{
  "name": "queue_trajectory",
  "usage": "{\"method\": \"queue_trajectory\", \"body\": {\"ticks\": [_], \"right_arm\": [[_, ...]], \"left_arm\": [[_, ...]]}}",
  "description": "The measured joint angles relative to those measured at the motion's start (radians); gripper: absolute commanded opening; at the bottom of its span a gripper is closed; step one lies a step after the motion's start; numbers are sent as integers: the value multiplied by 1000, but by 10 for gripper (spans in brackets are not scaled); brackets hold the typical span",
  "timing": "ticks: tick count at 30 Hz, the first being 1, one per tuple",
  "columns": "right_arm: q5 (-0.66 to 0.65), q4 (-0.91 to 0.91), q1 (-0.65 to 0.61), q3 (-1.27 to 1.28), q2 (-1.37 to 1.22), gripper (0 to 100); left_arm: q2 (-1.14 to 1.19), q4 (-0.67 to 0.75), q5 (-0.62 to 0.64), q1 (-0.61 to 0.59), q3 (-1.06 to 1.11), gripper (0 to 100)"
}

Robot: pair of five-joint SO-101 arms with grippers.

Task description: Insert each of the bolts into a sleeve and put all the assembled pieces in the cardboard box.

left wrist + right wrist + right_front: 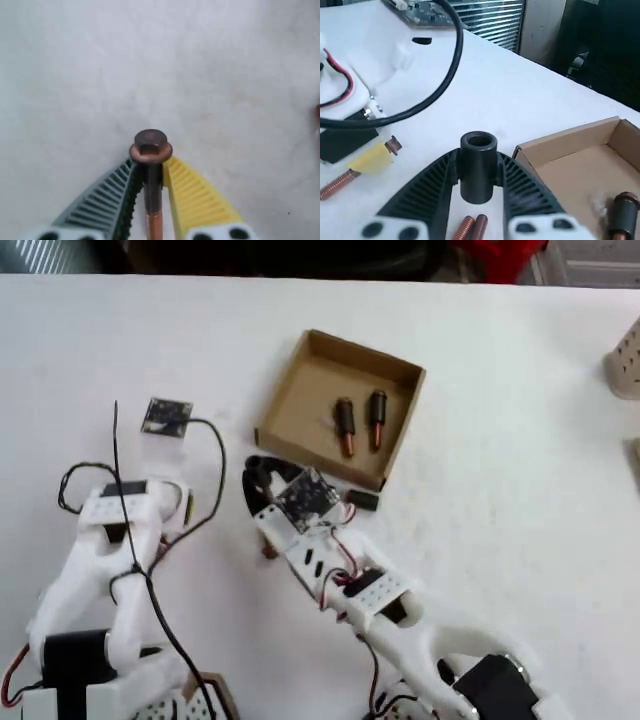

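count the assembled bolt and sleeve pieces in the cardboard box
2: the left piece and the right piece lie side by side near the middle of the cardboard box. None seems hidden.

Legible text: none.
I can make out no print, label or number from here, neither on the cardboard box [305, 405] nor on the small circuit board [166, 417].

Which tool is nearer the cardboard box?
Right. The right tool, gripping a sleeve, sits beside the cardboard box corner; the left tool, gripping a bolt, is farther off.
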State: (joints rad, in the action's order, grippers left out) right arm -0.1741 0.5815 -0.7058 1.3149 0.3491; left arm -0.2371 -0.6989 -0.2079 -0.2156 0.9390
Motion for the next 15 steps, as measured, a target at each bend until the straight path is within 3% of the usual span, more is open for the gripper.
{"method": "queue_trajectory", "body": {"ticks": [8,15], "right_arm": [[345,181,5,77,0,17],[382,199,49,75,-137,17]], "left_arm": [[0,0,0,0,0,23],[0,0,0,0,0,22]]}}
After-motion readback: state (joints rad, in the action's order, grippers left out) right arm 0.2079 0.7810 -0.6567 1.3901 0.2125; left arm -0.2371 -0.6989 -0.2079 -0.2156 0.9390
